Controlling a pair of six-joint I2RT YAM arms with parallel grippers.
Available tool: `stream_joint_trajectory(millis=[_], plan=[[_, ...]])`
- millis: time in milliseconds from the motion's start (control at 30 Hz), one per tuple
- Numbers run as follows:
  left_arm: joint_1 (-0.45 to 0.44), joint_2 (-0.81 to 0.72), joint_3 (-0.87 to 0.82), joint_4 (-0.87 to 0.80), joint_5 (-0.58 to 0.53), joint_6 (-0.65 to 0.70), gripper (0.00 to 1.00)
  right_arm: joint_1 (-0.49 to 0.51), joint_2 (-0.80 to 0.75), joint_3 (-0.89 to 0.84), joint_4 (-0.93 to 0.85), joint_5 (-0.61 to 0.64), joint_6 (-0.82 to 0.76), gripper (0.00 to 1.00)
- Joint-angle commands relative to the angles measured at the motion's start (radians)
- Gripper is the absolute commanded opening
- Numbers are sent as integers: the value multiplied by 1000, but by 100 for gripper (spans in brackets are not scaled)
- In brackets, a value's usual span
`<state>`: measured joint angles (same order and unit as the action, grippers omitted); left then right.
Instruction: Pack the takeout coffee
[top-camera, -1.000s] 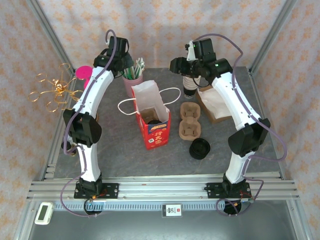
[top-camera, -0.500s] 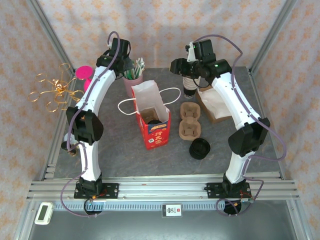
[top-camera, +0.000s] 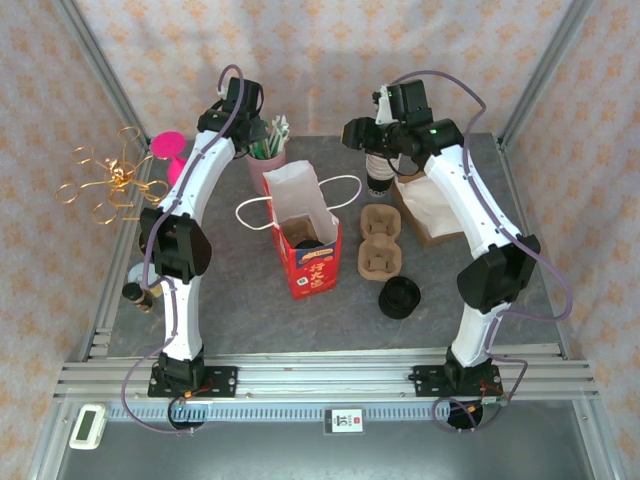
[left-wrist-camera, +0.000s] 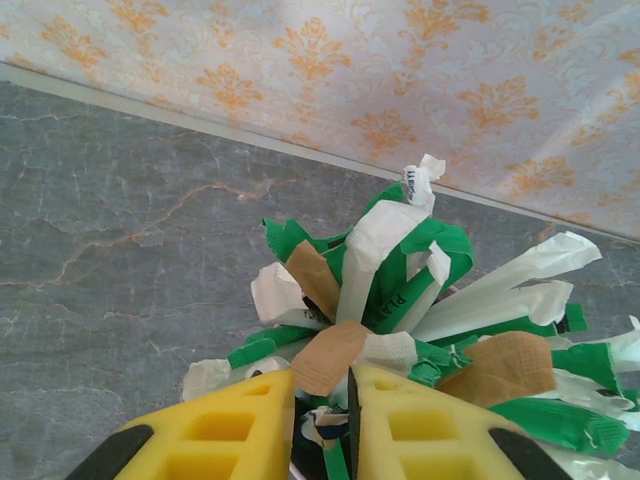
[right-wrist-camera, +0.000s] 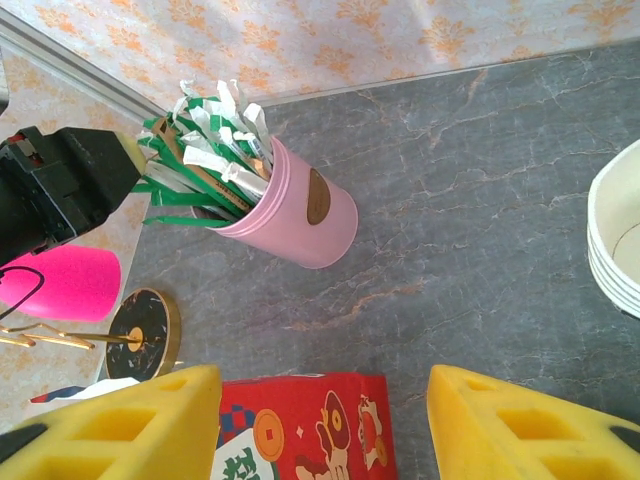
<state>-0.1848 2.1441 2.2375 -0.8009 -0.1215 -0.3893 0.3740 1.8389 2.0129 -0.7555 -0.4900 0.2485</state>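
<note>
The red paper takeout bag (top-camera: 308, 250) stands open mid-table with a dark cup inside. Behind it, a pink cup (top-camera: 264, 160) holds several paper-wrapped straws (left-wrist-camera: 400, 270). My left gripper (top-camera: 250, 122) hangs right over that cup; in the left wrist view its yellow fingers (left-wrist-camera: 235, 425) are closed to a narrow gap on a brown-tipped wrapped straw (left-wrist-camera: 330, 355). My right gripper (top-camera: 362, 135) hovers at the back, part open with nothing between its fingers, looking down on the bag (right-wrist-camera: 310, 430) and the pink cup (right-wrist-camera: 300, 210).
A cardboard cup carrier (top-camera: 380, 242) lies right of the bag, with a black lid (top-camera: 400, 297) in front of it. A stack of white cups (right-wrist-camera: 615, 240) and a brown box (top-camera: 432, 210) sit back right. A gold wire stand (top-camera: 105, 180) and a magenta cup (top-camera: 168, 148) are back left.
My left gripper has come down a little over the straw cup. The right arm has hardly moved.
</note>
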Motion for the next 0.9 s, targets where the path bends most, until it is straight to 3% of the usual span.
stream_joint_trajectory(millis=[0, 367, 467, 867], plan=[[7, 10, 45, -29, -47, 29, 19, -4, -18, -12, 25, 10, -17, 56], [18, 31, 69, -26, -24, 37, 15, -10, -24, -14, 22, 19, -23, 56], [18, 27, 87, -33, -7, 36, 6, -10, -30, -14, 20, 22, -24, 56], [18, -130, 99, -71, 18, 42, 0, -50, -105, -76, 76, 42, 32, 55]])
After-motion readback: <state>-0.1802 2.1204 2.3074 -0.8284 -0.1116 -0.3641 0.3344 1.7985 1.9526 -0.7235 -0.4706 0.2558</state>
